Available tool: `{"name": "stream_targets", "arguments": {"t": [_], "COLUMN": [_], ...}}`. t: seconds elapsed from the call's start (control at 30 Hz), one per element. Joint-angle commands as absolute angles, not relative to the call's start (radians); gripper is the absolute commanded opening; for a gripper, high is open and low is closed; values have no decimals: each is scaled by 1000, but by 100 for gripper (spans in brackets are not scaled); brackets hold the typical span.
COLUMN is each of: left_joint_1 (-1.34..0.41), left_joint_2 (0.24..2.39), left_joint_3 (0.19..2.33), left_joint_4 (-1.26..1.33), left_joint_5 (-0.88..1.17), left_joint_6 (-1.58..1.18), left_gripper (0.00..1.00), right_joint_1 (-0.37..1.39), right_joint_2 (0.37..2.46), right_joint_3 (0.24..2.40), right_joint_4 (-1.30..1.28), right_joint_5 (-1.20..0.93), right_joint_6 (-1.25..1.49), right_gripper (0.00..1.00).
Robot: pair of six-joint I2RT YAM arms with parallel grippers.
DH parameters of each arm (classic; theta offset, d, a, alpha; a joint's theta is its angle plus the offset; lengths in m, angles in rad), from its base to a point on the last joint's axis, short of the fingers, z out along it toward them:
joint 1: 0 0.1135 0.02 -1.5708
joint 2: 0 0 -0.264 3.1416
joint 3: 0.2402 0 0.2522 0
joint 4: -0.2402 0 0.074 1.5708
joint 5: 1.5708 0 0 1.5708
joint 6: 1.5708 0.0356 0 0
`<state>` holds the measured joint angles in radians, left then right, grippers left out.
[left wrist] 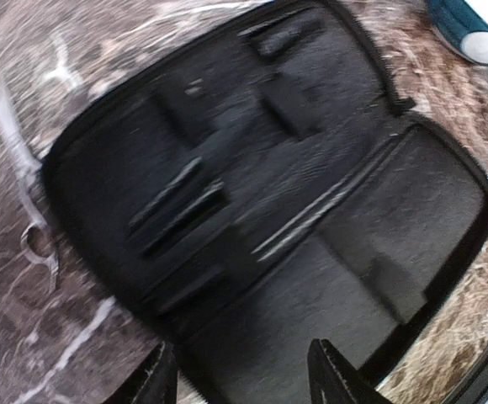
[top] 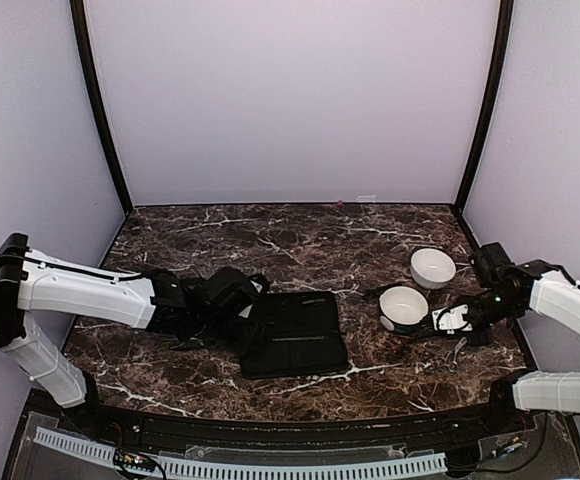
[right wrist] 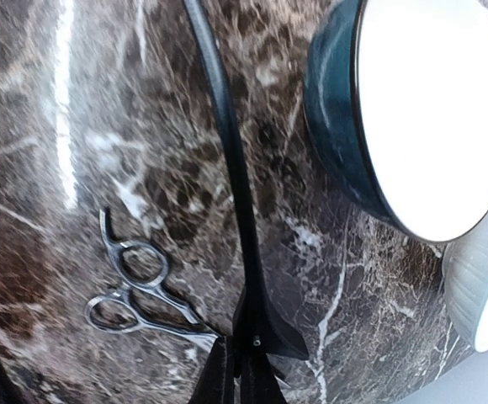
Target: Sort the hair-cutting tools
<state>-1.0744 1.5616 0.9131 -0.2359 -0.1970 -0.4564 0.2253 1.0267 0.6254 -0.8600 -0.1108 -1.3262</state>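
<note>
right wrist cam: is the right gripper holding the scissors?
No, the scissors lie on the marble table beside the right gripper, whose jaws are shut on a slim black tool.

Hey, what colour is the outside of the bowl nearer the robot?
The bowl is dark teal outside, white inside; clearest in the right wrist view.

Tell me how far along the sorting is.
Done: nothing visible; the teal bowl and white bowl look empty. In hand: right gripper shut on a slim black hair-dye brush. Remaining: scissors beside it, another pair by the open case under the open left gripper.
</note>
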Motion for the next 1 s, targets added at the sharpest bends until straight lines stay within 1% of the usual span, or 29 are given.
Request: {"name": "stream_targets", "arguments": {"t": [0.0,0.1,0.23,0.37,0.4,0.43,0.47,0.53,0.7,0.83,0.97], "left_joint_1": [-1066,-1066,-1066,-1066,-1066,-1066,-1066,-1066,-1066,-1066,-1067], "left_joint_2": [1453,1424,1411,1417,1425,1434,1444,1459,1495,1499,1505], "left_joint_3": [882,827,782,748,749,754,762,759,746,741,715], "left_joint_4": [-391,-373,-325,-232,-230,-242,-250,-224,-162,-160,-161], "left_joint_5": [-266,-206,-127,-23,-20,-22,-20,14,77,74,52], "left_joint_6": [-567,-603,-634,-633,-642,-655,-664,-658,-650,-636,-630], "left_gripper": [56,55,44,22,14,4,0,0,0,0,0], "right_joint_1": [289,341,446,598,632,659,680,702,760,795,808], "right_joint_2": [954,952,1034,1156,1189,1226,1257,1319,1434,1526,1582], "right_joint_3": [620,660,750,849,882,916,947,1024,1124,1198,1295], "right_joint_4": [-905,-886,-843,-791,-795,-803,-812,-828,-838,-864,-936], "right_joint_5": [-188,-219,-225,-157,-134,-113,-91,-73,-57,-36,-97], "right_joint_6": [-1198,-1083,-919,-770,-749,-734,-717,-695,-643,-587,-546], "right_gripper": [0,0,0,0,0,0,0,0,0,0,0]}}
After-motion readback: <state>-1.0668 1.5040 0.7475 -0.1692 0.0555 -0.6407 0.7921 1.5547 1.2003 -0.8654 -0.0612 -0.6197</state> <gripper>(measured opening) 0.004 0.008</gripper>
